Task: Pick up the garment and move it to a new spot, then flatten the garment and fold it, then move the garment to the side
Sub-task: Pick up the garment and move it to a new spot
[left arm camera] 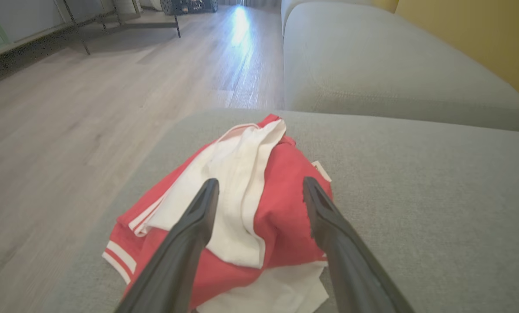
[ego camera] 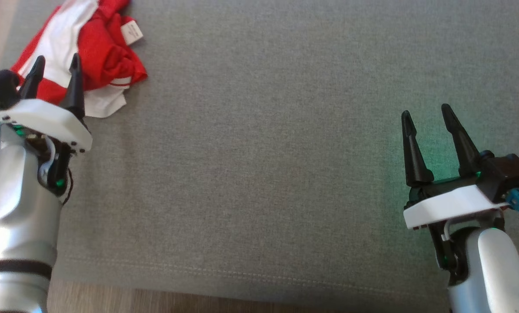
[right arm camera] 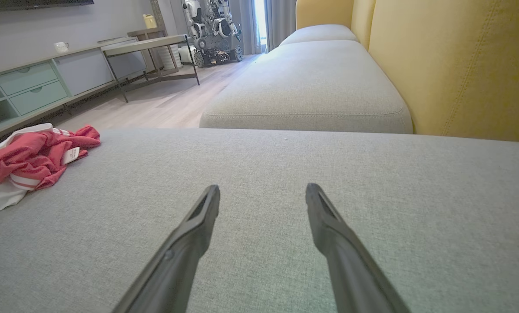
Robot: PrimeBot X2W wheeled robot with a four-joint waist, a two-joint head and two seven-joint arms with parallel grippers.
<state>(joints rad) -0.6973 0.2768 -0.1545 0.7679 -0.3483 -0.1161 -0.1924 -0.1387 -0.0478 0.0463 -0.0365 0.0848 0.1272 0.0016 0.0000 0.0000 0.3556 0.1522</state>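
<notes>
A crumpled red and white garment (ego camera: 94, 48) lies bunched at the far left corner of the grey cushion (ego camera: 268, 165), a white label showing on top. My left gripper (ego camera: 56, 64) hovers open just in front of its near edge, nothing between the fingers; in the left wrist view the garment (left arm camera: 246, 208) spreads beneath the left gripper (left arm camera: 259, 187). My right gripper (ego camera: 426, 115) stands open over bare cushion at the right, far from the cloth. In the right wrist view the garment (right arm camera: 29, 158) lies at the far left, well away from the right gripper (right arm camera: 262, 191).
The cushion's front seam and edge run along the bottom, with wood floor (ego camera: 176, 302) below. Another grey cushion (right arm camera: 311, 82) and a yellow backrest (right arm camera: 459, 65) lie beyond. A low cabinet (right arm camera: 29, 87) and a table (right arm camera: 150, 48) stand across the floor.
</notes>
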